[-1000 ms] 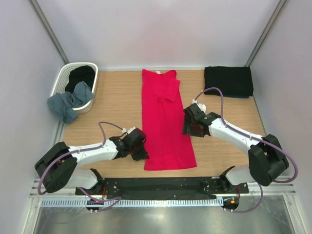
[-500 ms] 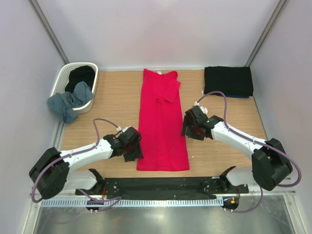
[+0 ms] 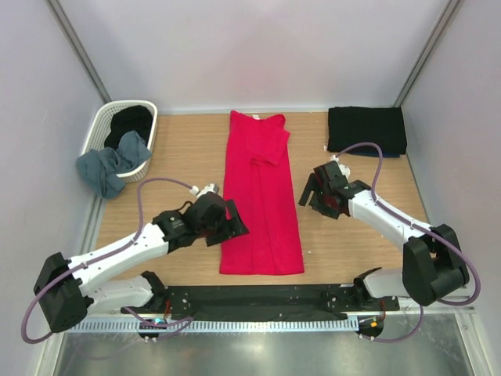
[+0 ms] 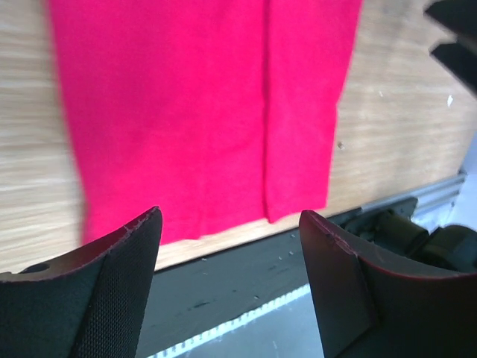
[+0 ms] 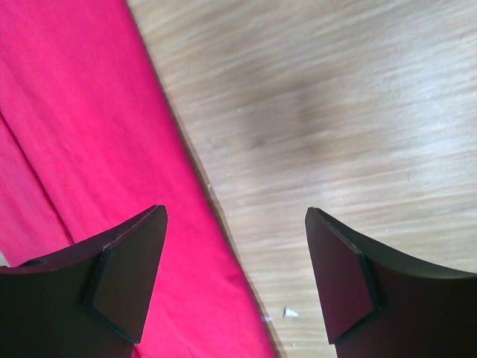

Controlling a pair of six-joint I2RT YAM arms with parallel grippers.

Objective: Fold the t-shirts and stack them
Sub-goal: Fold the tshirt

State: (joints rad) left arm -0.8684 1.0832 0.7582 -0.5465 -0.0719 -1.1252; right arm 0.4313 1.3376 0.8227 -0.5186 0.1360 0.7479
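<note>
The crimson-red t-shirt (image 3: 261, 196) lies on the table folded lengthwise into a long narrow strip, collar end at the back. My left gripper (image 3: 235, 222) hovers open at the strip's near left edge and holds nothing. In the left wrist view the red t-shirt (image 4: 201, 112) fills the space ahead of the left gripper (image 4: 229, 216). My right gripper (image 3: 308, 196) is open beside the strip's right edge. The right wrist view has the red t-shirt's (image 5: 89, 134) edge running between the fingers of the right gripper (image 5: 235, 212). A folded black t-shirt (image 3: 366, 129) lies at the back right.
A white lattice basket (image 3: 100, 129) stands at the back left with a black t-shirt (image 3: 129, 121) inside and a grey-blue one (image 3: 109, 166) hanging over its rim. A dark strip (image 3: 250, 300) borders the table's near edge. Grey walls close in both sides.
My left gripper opened, let go of the red t-shirt's near left edge and rose over it. The shirt's near end shifted left. My right gripper opened wider and drew back to the right.
</note>
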